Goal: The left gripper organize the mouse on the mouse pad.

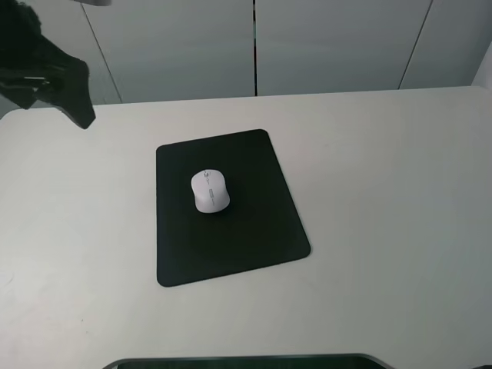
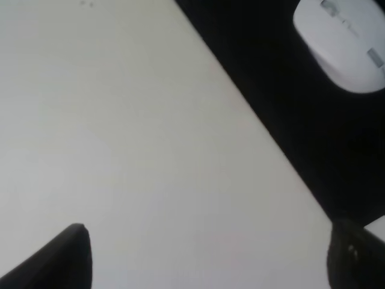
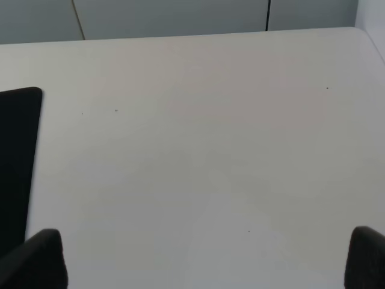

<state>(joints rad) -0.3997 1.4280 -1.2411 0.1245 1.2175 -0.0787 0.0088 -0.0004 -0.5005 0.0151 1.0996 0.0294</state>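
Note:
The white mouse (image 1: 210, 190) lies on the upper middle of the black mouse pad (image 1: 246, 231), its scroll wheel toward the pad's far left side. My left gripper (image 1: 77, 108) hangs at the table's far left corner, well away from the pad. In the left wrist view the left gripper (image 2: 207, 241) is open over bare table, with nothing between its fingers; the mouse (image 2: 346, 45) and the mouse pad (image 2: 289, 90) lie beyond them. The right gripper (image 3: 206, 247) is open over bare table, and the pad's edge (image 3: 15, 150) shows at one side.
The white table (image 1: 384, 192) stretches wide to the right of the pad. Grey wall panels (image 1: 330, 46) stand behind its far edge. A dark curved edge (image 1: 246, 361) shows at the near rim.

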